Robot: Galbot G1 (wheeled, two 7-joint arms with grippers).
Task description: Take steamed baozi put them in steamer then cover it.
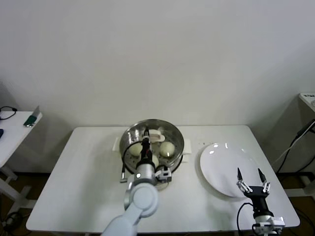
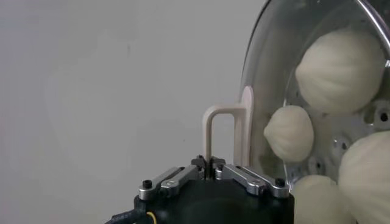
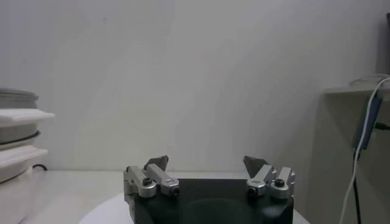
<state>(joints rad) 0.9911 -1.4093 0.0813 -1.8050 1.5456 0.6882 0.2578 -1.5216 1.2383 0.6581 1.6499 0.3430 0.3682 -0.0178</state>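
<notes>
The steamer [image 1: 178, 138], a round steel pot with cream side handles, stands at the middle back of the table. Several cream-white baozi lie inside it [image 1: 168, 149], and show through the glass in the left wrist view [image 2: 341, 70]. My left gripper [image 1: 145, 133] is over the pot, shut on the cream loop handle [image 2: 213, 131] of a steel-rimmed glass lid [image 2: 256, 79]. My right gripper [image 1: 251, 178] is open and empty above the front edge of the white plate [image 1: 221, 162]; it also shows in the right wrist view [image 3: 206, 163].
A side table with a green thing [image 1: 31, 119] stands at the far left. A shelf with cables [image 1: 309, 98] is at the far right. The steamer's side shows in the right wrist view [image 3: 15, 140].
</notes>
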